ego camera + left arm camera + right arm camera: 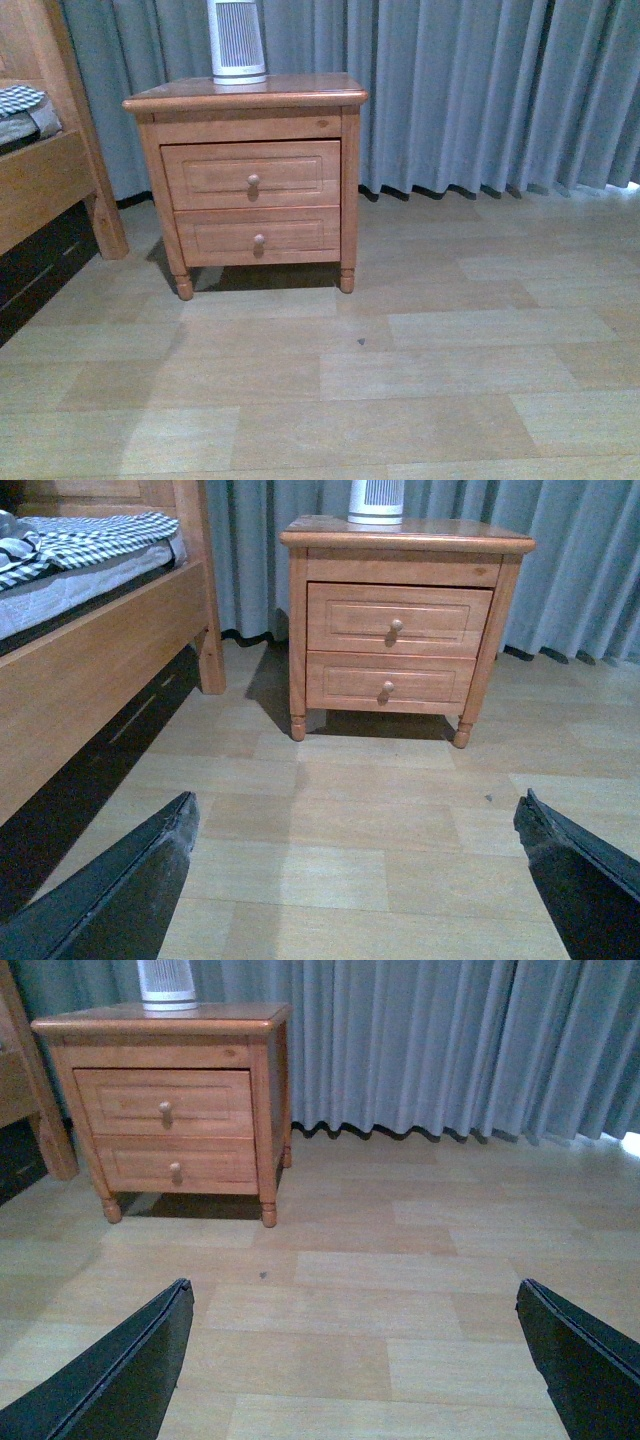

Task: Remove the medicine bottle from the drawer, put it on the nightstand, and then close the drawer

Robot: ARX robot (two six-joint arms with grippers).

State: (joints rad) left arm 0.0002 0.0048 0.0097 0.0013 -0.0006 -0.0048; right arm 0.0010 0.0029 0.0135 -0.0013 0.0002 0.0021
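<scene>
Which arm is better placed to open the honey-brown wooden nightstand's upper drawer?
Probably left: the front view shows the nightstand left of centre, that arm's side; the open left gripper faces the round knob of the upper drawer.

Open floor (400, 380) fronts the nightstand (349, 180); a bed frame (40, 190) flanks it.

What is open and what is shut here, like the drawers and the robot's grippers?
upper drawer: shut.
lower drawer: shut.
left gripper: open, holding nothing.
right gripper: open, holding nothing.
white ribbed device: upright on the nightstand top.
curtain: drawn shut.
medicine bottle: not in view.
</scene>
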